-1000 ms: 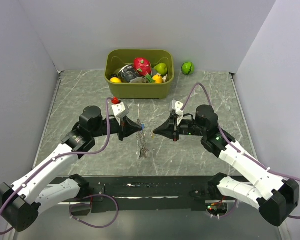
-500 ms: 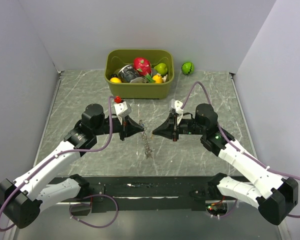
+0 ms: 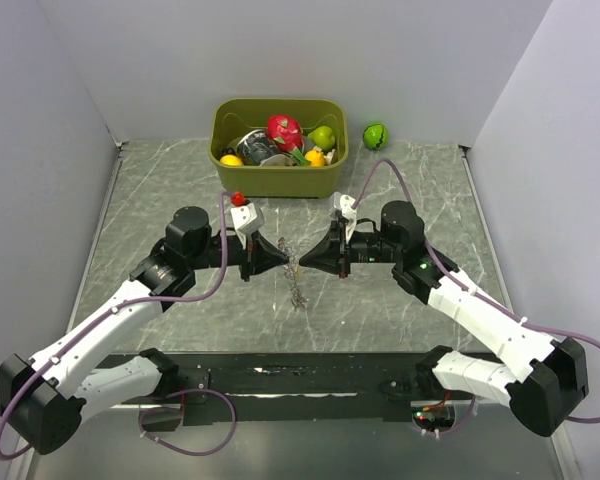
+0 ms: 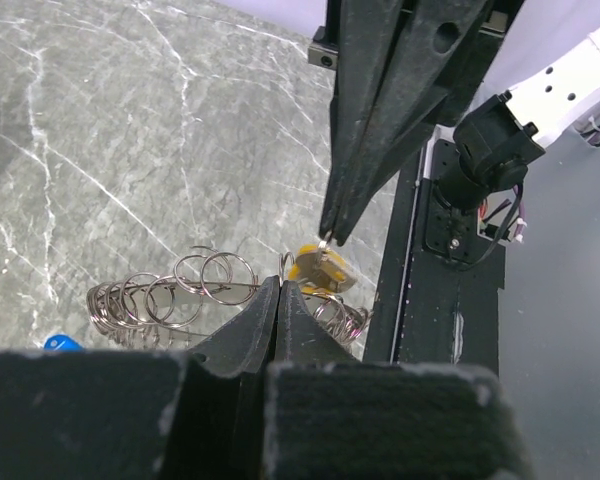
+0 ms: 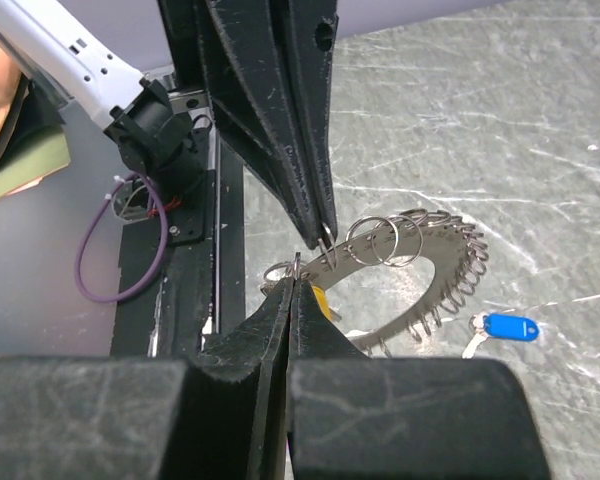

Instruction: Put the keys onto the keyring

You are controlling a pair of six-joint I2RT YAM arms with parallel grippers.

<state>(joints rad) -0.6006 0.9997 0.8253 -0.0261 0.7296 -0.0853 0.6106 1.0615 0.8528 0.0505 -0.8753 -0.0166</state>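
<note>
Marble table, olive bin of toy fruits; left end effector clenched on keyring, right end effector on yellow key.

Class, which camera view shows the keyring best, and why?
Right wrist: the keyring shows most of its looped curve, close up. Left wrist shows only one stretch of it. Top external shows just a thin, tiny streak.

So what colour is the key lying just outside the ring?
Blue; the key shows best in right wrist view.
</note>
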